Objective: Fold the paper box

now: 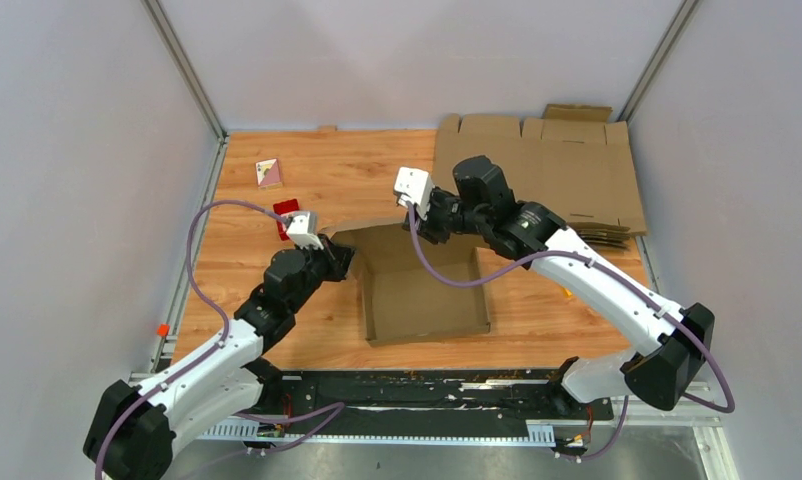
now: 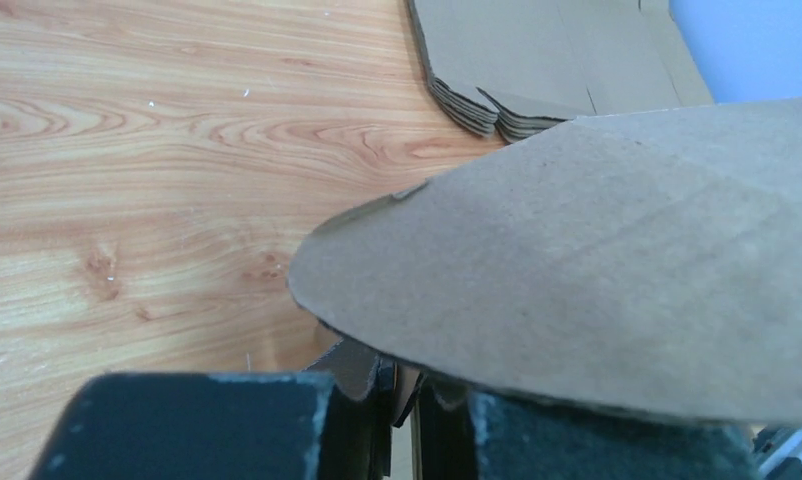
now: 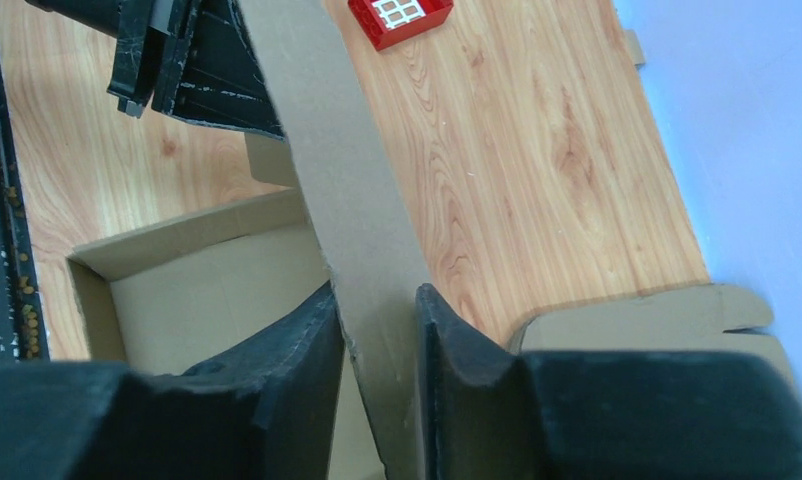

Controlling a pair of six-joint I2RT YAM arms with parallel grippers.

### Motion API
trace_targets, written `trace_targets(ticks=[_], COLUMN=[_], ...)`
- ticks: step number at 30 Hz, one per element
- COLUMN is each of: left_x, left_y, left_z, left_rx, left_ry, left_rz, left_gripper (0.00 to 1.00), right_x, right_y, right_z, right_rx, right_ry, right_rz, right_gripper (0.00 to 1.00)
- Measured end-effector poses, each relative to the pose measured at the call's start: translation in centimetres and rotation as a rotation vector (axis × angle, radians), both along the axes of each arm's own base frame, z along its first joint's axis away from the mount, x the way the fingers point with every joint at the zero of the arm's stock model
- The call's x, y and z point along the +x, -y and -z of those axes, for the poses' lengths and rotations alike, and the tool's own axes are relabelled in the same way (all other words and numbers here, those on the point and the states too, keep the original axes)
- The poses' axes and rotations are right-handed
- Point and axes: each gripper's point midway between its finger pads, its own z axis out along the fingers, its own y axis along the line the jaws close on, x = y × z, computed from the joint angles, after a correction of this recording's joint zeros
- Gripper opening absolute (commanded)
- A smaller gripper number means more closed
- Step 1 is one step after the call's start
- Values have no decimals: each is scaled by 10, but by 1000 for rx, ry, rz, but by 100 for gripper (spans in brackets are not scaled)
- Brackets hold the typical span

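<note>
The paper box sits in the middle of the table, walls up, top open. The left gripper pinches its far left corner. The right gripper has the back flap between its fingers — tight or loose, I cannot tell. Flat cardboard sheets lie behind it on the right.

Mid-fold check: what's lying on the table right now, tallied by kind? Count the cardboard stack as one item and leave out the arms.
paper box, partly folded: 1
pile of flat cardboard sheets: 1
small red box: 1
small pink-and-white packet: 1
Total: 4
</note>
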Motion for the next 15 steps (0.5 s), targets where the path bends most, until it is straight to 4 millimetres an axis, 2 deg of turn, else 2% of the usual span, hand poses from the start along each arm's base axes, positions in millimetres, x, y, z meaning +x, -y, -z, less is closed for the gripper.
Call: trace_targets(ticks=[4,6,7,11,15], left_x=[-5,-6,-6,-5,-2], left_y=[-1,-1,-1,-1,-1], left_z=[0,0,0,0,-1], left_rx=[31,48,56,89,140], left_ry=[46,57,63,80,91], left_rz=[20,28,31,42,61], left_gripper=[7,7,7,8,8], right_x=[-5,-6,-7,-6,-5], right_y=[4,9,13,30,52], right_z=[9,12,13,13,0], right_rx=[-2,-3,-2,14,67], right_ry=[-26,-36,-37,-25,0], right_rz=[21,48,66,158,282], right_gripper=[61,67,70,93,94])
